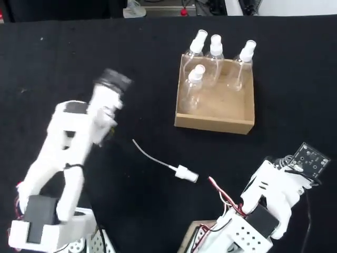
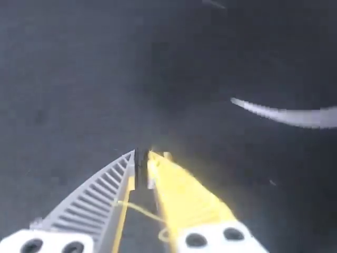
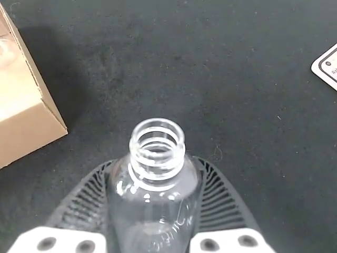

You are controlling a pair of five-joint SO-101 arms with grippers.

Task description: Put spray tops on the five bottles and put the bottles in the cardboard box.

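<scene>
The right claw [image 3: 158, 164] is closed around the body of a clear bottle [image 3: 156, 182]. Its ribbed fingers [image 3: 84, 200] press on both sides, and the threaded neck is open with no spray top on it. Beyond the bottle in the right wrist view are the black tabletop [image 3: 210, 63], a corner of the cardboard box [image 3: 26, 124] and the edge of a white card [image 3: 327, 66]. From the high view, the right arm [image 1: 274, 197] sits at the near right corner of the tabletop [image 1: 79, 47]. The cardboard box [image 1: 213, 122] stands right of the middle toward the far edge, well apart from that arm. Four bottles with spray tops stand inside it: three in a row along its far wall [image 1: 215, 50] and a fourth [image 1: 194, 84] in front of them by its left wall. The loose spray top [image 1: 185, 173] lies on the bare tabletop near the middle, on the near side of the box, between the two arms and touching neither. Its thin dip tube [image 1: 150, 154] curves away toward the left arm [image 1: 68, 142]. The left claw [image 2: 141, 161] has its grey and yellow fingers brought together at the tips with nothing between them. A blurred white streak [image 2: 287, 115] lies on the tabletop off to one side, apart from the tips.
</scene>
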